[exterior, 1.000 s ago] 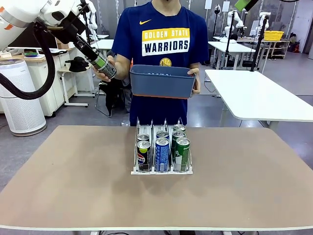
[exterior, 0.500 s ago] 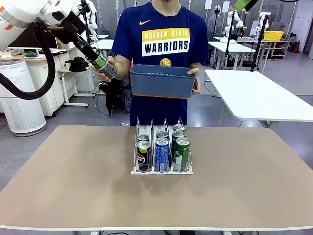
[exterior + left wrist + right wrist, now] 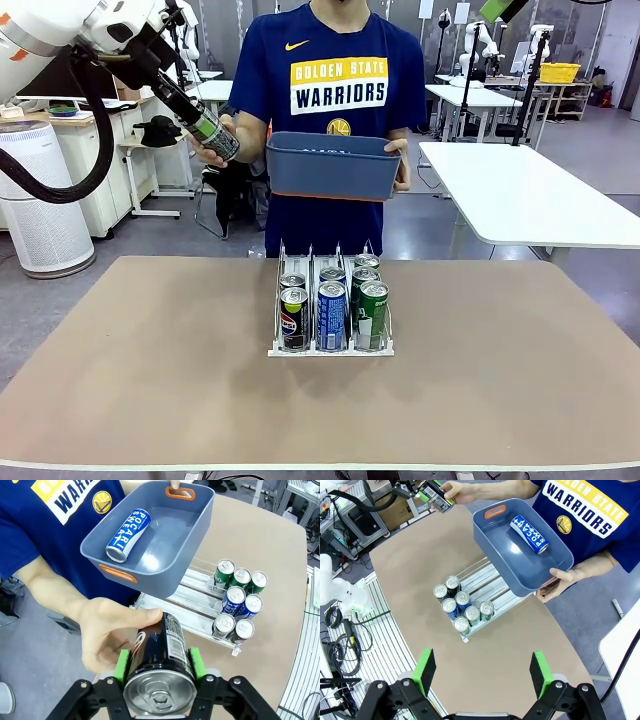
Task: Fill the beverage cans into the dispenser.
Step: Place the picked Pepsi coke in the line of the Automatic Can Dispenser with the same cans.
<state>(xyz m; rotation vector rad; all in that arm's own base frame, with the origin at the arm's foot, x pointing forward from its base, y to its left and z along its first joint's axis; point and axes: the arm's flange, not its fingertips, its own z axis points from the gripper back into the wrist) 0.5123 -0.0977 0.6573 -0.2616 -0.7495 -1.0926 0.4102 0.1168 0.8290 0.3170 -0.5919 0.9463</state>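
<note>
The right gripper (image 3: 483, 672) hangs high above the near right part of the flat brown table (image 3: 150, 350), its green-padded fingers spread wide with nothing between them. At the middle of the table stands the clear three-lane dispenser rack (image 3: 330, 351) with thin upright dividers and a white base. Its left lane holds two slim black cans (image 3: 294, 318) with silver tops, one behind the other; the middle lane holds two blue cans (image 3: 332, 315), and the right lane holds three green cans (image 3: 373, 313), all upright and crowded toward the near end. Beyond the far left corner of the rack and well above the table, the left gripper (image 3: 159, 662) is clamped on a dark slim aluminium can (image 3: 217, 138), its pads pressed to either side of the body near the silver top. The can is tilted, and a person's hand (image 3: 107, 640) also grips its far end. To the right of it the person's other hand (image 3: 400, 160) holds up a blue-grey plastic tub (image 3: 330, 165) with orange handles above the far table edge. A blue-and-white can (image 3: 128, 528) lies on its side in the tub.
</note>
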